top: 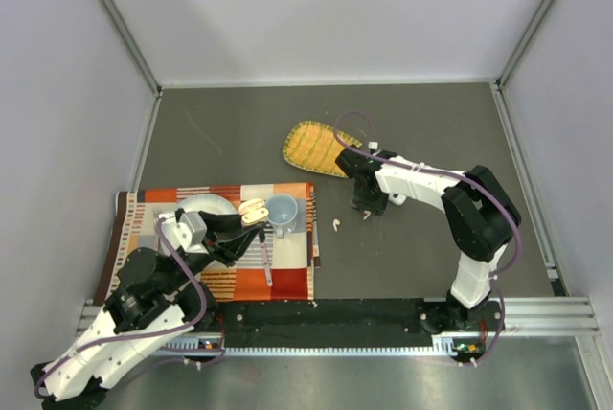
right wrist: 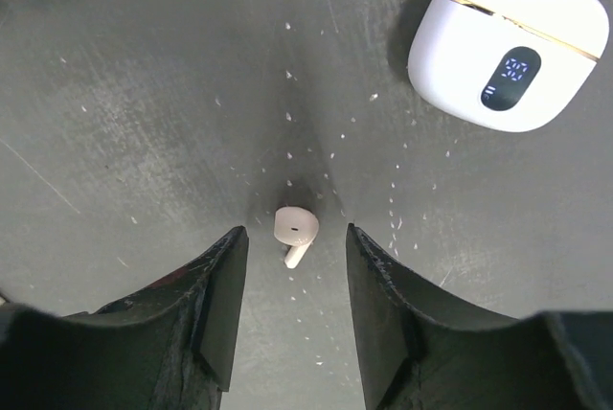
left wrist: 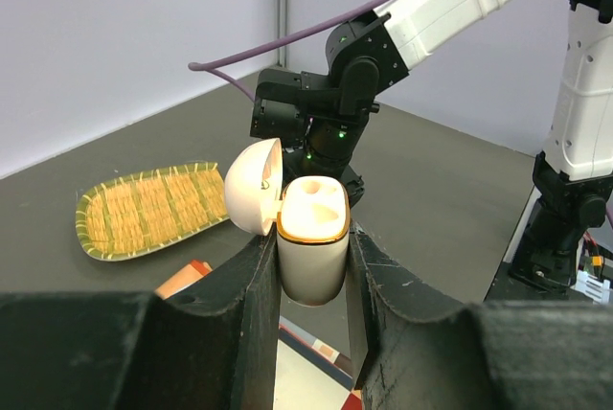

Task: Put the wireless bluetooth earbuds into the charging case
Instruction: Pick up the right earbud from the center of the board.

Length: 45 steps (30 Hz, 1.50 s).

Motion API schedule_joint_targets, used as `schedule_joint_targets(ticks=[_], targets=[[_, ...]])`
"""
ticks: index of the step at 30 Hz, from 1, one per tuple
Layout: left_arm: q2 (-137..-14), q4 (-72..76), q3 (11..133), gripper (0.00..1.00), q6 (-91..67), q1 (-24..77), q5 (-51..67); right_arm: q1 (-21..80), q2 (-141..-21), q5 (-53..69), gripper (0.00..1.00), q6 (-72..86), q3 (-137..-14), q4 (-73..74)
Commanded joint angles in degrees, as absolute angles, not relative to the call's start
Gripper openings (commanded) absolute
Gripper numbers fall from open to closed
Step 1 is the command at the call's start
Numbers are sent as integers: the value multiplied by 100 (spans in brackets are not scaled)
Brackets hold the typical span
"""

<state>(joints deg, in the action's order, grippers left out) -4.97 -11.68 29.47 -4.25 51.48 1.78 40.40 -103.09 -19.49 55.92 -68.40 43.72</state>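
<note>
Your left tool [left wrist: 311, 266] is clenched on an open charging case [left wrist: 312, 247], held upright with its lid [left wrist: 254, 185] swung back. Both seats in the case appear vacant, so no earbud looks inserted there yet.

Your right tool [right wrist: 292, 276] points down at the bench [right wrist: 144, 94] with its jaws parted on either side of one earbud [right wrist: 295, 231]. The earbud lies on the bench surface between the jaws, touching neither; nothing is grasped.

A second, closed case [right wrist: 508, 41] with a lit display lies on the bench beyond that earbud, well apart from it.

In the overhead view another earbud [top: 336, 225] lies on the bench between the right tool and the striped cloth [top: 278, 281]. A cup [top: 282, 210] stands on the cloth near the held case. A woven tray [top: 313, 147] lies farther back.

Judged progress: early. The case is presented and open; you have yet to pick up, carry and seat the earbuds.
</note>
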Motion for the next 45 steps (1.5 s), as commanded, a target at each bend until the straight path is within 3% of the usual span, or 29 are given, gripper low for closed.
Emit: schedule_joint_targets(ticks=[1, 25, 28, 45], targets=[[-404, -1037, 3138, 0, -325, 5168, 97, 4078, -10415, -2092, 43, 5449, -7040, 4254], [-413, -1046, 3138, 0, -404, 5168, 53, 3955, -10354, -2030, 39, 5309, -6671, 3894], [-422, -1055, 3129, 0, -396, 5177, 53, 3955, -10318, -2021, 31, 5317, -6601, 3858], [-457, -1011, 3129, 0, -457, 5168, 53, 3929, -10099, -1942, 37, 4764, -6232, 3560]])
